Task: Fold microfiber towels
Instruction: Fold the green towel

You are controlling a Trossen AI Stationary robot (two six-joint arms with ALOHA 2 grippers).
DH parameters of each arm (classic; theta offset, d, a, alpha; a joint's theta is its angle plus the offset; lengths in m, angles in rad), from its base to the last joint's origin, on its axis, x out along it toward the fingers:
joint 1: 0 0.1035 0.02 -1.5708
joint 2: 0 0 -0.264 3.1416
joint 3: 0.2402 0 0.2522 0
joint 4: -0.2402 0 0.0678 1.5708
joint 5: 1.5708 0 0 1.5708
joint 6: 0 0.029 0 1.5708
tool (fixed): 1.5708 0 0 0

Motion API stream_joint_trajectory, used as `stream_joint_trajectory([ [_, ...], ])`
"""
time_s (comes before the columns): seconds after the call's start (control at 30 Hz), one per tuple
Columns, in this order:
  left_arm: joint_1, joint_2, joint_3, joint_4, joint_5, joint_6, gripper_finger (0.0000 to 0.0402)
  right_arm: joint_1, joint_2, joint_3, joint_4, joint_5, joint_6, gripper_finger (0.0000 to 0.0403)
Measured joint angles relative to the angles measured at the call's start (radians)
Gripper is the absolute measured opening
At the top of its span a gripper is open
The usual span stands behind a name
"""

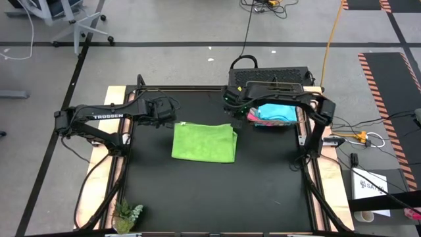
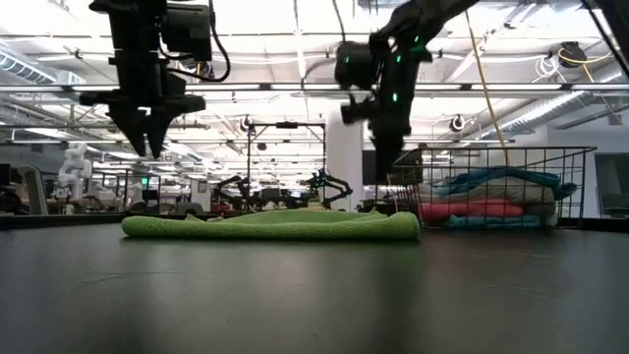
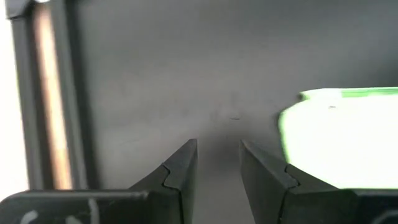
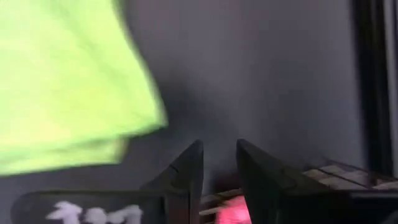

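Observation:
A lime green microfiber towel (image 1: 204,142) lies folded flat on the black table, its rounded fold showing at the right in the low view (image 2: 275,225). My left gripper (image 1: 170,117) hangs open above the table just off the towel's far left corner (image 3: 342,137), with nothing between its fingers (image 3: 217,155). My right gripper (image 1: 235,109) hangs open above the table beside the towel's far right corner (image 4: 62,81), between the towel and the basket, and is also empty (image 4: 219,155). Both stand clear of the towel in the low view (image 2: 152,143) (image 2: 383,172).
A wire basket (image 2: 491,150) at the table's far right holds light blue and pink towels (image 1: 273,113). A small green plant (image 1: 126,216) stands at the near left corner. The table's near half is bare black surface (image 1: 217,197).

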Motion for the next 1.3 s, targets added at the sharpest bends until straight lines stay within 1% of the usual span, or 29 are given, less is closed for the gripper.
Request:
stream_joint_trajectory([
  [0.07, -0.003, 0.0, 0.0, 0.052, 0.018, 0.032, 0.012, 0.011, -0.035, 0.0, 0.017, -0.066, 0.041, 0.0089],
  [0.2, -0.019, 0.008, 0.0, 0.194, 0.02, 0.088, 0.012, 0.03, -0.078, 0.0, 0.081, -0.253, 0.144, 0.008],
  [0.27, -0.029, 0.026, 0.001, 0.256, 0.02, 0.105, 0.012, 0.045, -0.081, 0.0, 0.11, -0.29, 0.162, 0.0072],
  [0.33, -0.04, 0.058, 0.001, 0.3, 0.021, 0.12, 0.012, 0.065, -0.074, 0.0, 0.122, -0.293, 0.154, 0.0063],
  [0.5, -0.082, 0.192, 0.0, 0.369, 0.051, 0.127, 0.012, 0.115, -0.067, -0.048, 0.192, -0.297, 0.123, 0.0039],
  [0.63, -0.106, 0.282, 0.0, 0.422, 0.122, 0.152, 0.012, 0.133, -0.068, -0.064, 0.2, -0.297, 0.155, 0.0007],
  [0.7, -0.117, 0.318, 0.0, 0.445, 0.151, 0.18, 0.0118, 0.139, -0.067, -0.069, 0.2, -0.297, 0.17, 0.0003],
  [0.8, -0.131, 0.376, 0.0, 0.487, 0.187, 0.229, 0.0102, 0.145, -0.067, -0.078, 0.2, -0.298, 0.192, 0.0005],
  [0.9, -0.14, 0.422, 0.0, 0.509, 0.218, 0.28, 0.0067, 0.153, -0.067, -0.079, 0.191, -0.298, 0.232, 0.0001],
  [1.0, -0.153, 0.439, 0.001, 0.536, 0.228, 0.33, 0.0025, 0.171, -0.067, -0.079, 0.193, -0.297, 0.293, 0.0001],
  [1.07, -0.162, 0.444, 0.002, 0.542, 0.218, 0.363, 0.0008, 0.189, -0.067, -0.079, 0.194, -0.297, 0.332, 0.0001],
  [1.2, -0.165, 0.442, 0.002, 0.538, 0.217, 0.413, 0.0017, 0.236, -0.068, -0.11, 0.261, -0.291, 0.4, 0.0],
  [1.3, -0.166, 0.442, 0.002, 0.528, 0.209, 0.435, 0.0018, 0.28, -0.067, -0.177, 0.382, -0.291, 0.484, 0.0],
])
